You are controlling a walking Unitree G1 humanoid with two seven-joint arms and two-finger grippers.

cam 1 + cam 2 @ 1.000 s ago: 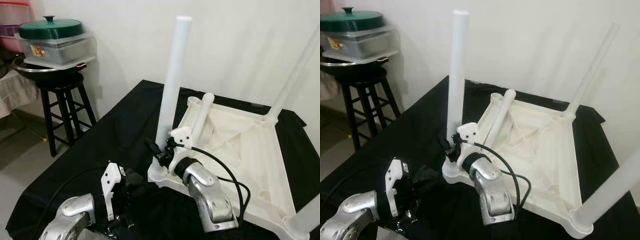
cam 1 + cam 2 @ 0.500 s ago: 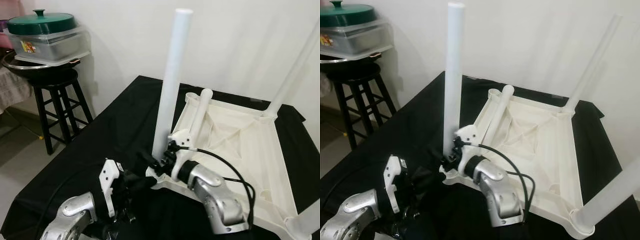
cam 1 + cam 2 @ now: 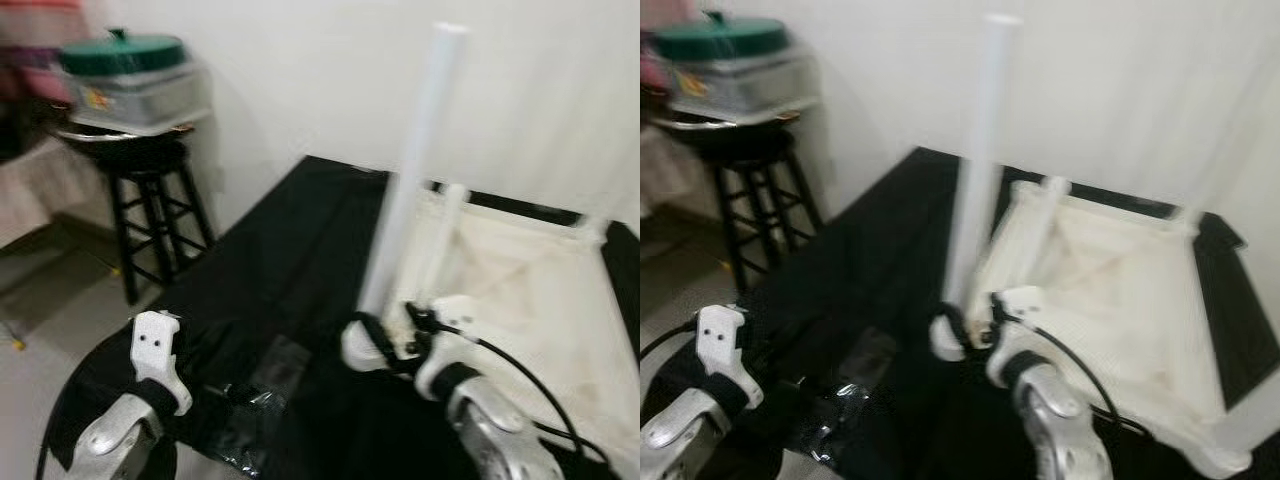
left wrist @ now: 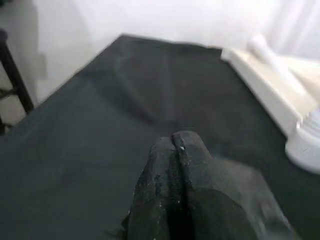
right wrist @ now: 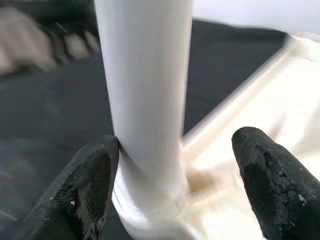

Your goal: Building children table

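With its fingers spread, gripping nothing, the right gripper (image 5: 175, 185) straddled the upright table leg (image 3: 410, 170) at the upturned tabletop's (image 3: 520, 290) nine-o'clock corner, where a careless nudge could unseat the leg.

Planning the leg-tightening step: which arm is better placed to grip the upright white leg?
Right. The right gripper already has its fingers either side of the upright white plastic leg; the left gripper is shut, off over black cloth.

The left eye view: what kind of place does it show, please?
Probably a room in a home: a black wooden stool holding cookware with a green lid, a plain white wall, and a black-covered table bearing an upturned white children's table.
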